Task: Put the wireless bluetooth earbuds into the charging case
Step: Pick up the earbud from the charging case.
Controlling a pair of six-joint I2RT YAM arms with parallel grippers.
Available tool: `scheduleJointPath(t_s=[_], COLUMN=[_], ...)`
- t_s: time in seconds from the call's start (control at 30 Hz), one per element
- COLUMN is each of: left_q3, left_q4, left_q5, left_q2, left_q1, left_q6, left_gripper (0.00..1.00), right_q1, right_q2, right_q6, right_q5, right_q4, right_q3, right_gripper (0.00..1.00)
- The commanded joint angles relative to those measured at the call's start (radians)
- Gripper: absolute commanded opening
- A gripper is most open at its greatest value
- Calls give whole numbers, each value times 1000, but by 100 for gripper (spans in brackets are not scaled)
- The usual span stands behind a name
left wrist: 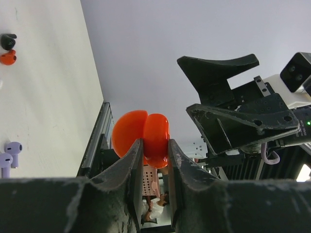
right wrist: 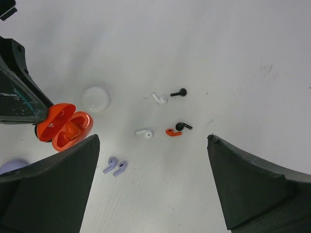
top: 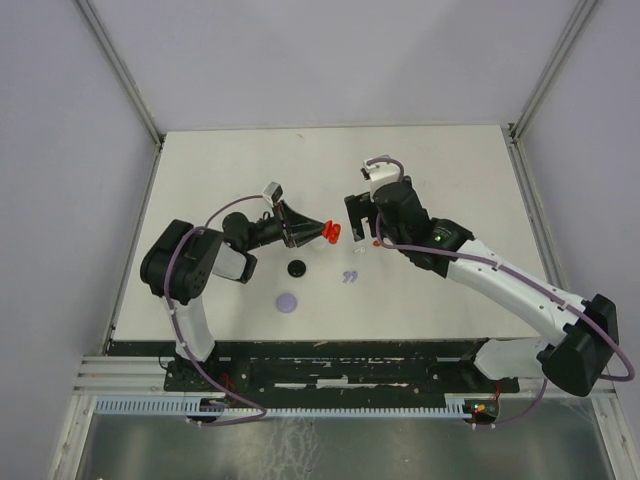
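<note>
My left gripper (top: 318, 231) is shut on an open red charging case (top: 331, 232) and holds it above the table; the case fills the space between its jaws in the left wrist view (left wrist: 146, 136). In the right wrist view the case (right wrist: 63, 127) is open, with a red piece inside. My right gripper (top: 358, 215) is open and empty, hovering above loose earbuds: one red (right wrist: 172, 132), two black (right wrist: 182, 126), two white (right wrist: 145, 133) and a lavender pair (right wrist: 115, 166). The lavender pair also shows in the top view (top: 349, 277).
A black round disc (top: 296, 268) and a lavender round disc (top: 288, 301) lie on the white table (top: 450, 160) in front of the left gripper. A white round disc (right wrist: 95, 98) lies near the red case. Metal frame posts stand at the table's corners.
</note>
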Motion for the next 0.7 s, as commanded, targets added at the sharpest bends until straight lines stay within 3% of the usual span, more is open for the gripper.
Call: scheduleJointPath(t_s=[0.0, 0.3, 0.67], left_q3=[-14, -11, -3], left_q4=[59, 56, 60], left_q5=[-9, 1, 5], left_q2=[-82, -83, -54], left_q1=[-8, -16, -18], left_q6=[47, 55, 57], left_gripper=[3, 3, 3], right_q1=[-3, -2, -3], right_q2=[22, 147, 146], right_q6=[7, 9, 6], right_q5=[4, -21, 20], right_q4=[-6, -3, -13], right_q3=[11, 67, 82], right_gripper=[100, 100, 100])
